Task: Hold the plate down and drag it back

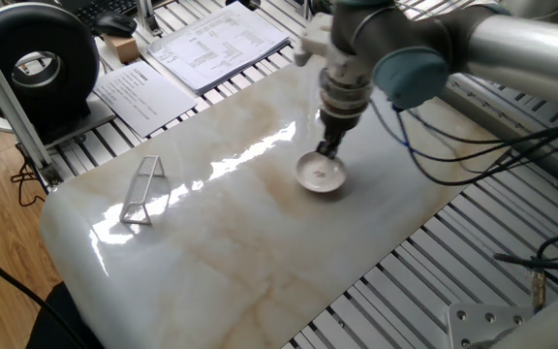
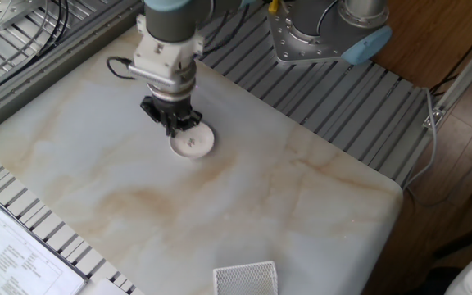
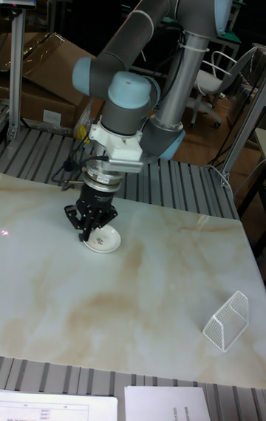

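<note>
The small white plate (image 1: 321, 176) lies flat on the marble table top (image 1: 211, 242), right of the middle in one fixed view. My gripper (image 1: 329, 151) points straight down, and its fingertips come together on the plate's far edge and press on it. In the other fixed view the plate (image 2: 195, 142) shows just below and right of the gripper (image 2: 175, 125). The tall fixed view has the plate (image 3: 106, 242) under the dark fingers (image 3: 83, 223), with its left part hidden by them. The jaws look closed together, with nothing gripped between them.
A silver wire rack stand (image 1: 143, 190) sits near the table's left end, also seen as the rack (image 2: 246, 279) and the rack (image 3: 226, 321). Printed papers (image 1: 211, 39) and a black round device (image 1: 42, 63) lie beyond the table edge. The arm's base (image 2: 326, 29) stands on the slatted frame.
</note>
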You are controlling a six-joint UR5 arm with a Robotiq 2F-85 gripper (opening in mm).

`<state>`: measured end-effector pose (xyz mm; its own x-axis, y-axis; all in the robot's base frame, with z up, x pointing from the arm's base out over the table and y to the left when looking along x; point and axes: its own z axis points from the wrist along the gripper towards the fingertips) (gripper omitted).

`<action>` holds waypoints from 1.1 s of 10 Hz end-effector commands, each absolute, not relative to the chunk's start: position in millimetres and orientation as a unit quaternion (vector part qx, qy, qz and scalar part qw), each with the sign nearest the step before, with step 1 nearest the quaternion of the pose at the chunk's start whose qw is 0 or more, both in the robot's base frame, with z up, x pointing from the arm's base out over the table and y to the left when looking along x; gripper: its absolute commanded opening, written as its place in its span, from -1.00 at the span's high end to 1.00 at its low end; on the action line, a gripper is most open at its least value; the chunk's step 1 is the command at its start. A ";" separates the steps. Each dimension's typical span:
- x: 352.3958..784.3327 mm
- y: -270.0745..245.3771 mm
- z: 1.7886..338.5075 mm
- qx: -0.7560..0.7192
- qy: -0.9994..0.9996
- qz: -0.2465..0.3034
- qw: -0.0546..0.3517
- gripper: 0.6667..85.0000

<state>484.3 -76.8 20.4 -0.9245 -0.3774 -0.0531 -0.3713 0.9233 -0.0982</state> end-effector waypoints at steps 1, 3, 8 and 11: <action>475.2 -90.2 24.4 -0.196 0.979 -0.033 0.039 0.62; 476.7 -84.2 23.3 -0.199 0.979 -0.022 0.042 -0.05; 453.6 -90.8 56.0 -0.216 0.975 -0.030 0.043 0.05; 453.8 -74.1 55.9 -0.169 0.984 0.004 0.050 0.98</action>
